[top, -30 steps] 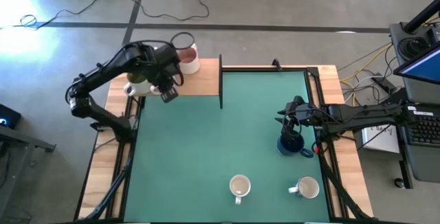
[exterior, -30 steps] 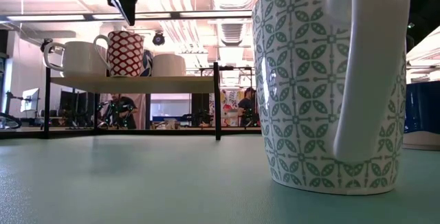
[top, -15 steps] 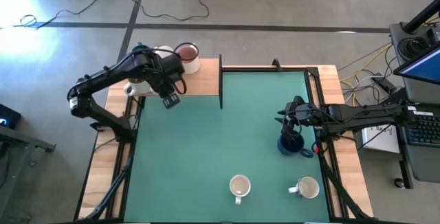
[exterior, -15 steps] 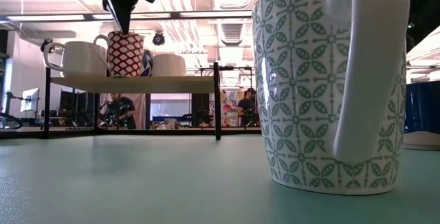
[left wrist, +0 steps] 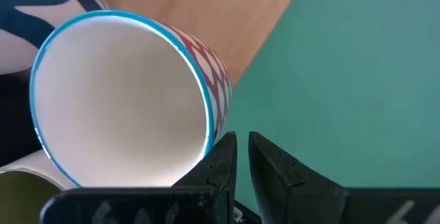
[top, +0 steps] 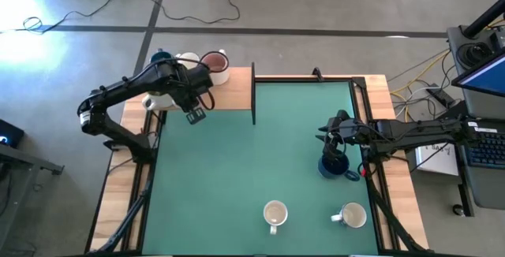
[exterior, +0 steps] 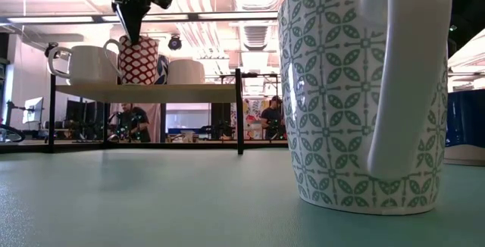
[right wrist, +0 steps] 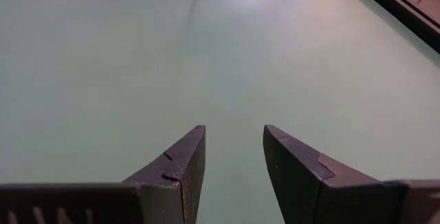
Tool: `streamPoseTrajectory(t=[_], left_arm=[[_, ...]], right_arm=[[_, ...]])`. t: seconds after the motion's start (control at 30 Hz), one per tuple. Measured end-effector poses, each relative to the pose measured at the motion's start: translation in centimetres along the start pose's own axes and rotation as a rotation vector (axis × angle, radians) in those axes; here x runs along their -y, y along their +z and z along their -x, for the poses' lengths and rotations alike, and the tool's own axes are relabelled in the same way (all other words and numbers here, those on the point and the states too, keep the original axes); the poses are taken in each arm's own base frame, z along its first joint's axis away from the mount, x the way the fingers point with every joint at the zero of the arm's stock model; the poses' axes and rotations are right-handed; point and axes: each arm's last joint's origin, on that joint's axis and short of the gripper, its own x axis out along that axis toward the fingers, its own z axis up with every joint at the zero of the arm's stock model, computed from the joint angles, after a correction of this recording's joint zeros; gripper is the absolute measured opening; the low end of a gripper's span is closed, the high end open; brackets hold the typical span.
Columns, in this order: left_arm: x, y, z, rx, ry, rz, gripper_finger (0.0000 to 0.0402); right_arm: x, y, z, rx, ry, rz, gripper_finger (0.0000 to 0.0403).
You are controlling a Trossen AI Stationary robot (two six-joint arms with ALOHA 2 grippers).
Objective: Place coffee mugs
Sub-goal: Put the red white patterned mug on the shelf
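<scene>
Glossy ceramic mugs (exterior: 362, 88); a matt green mat (top: 252, 162) on the bench; a smooth wooden shelf (left wrist: 227, 25); matt black plastic hand (right wrist: 234, 162).

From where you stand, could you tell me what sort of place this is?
Probably a robotics lab or workshop: a bare concrete floor with loose cables, a computer workstation beside the table, and exposed ceiling ducting.

left end effector (top: 196, 115) | lowered close to shelf mugs | over mat edge

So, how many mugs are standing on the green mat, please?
3: dark blue mug by the right hand; left cream mug and right cream mug near the front edge.
</scene>
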Motion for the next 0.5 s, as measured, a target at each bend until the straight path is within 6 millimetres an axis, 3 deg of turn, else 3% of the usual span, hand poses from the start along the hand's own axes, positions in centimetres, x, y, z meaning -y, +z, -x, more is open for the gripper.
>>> streamPoseTrajectory(t=[0.5], left_arm=[[-0.23, -0.09, -0.85, -0.018, 0.092, 0.012, 0.0022]], right_arm=[[0.00, 0.00, 0.00, 0.000, 0.000, 0.000, 0.0137]])
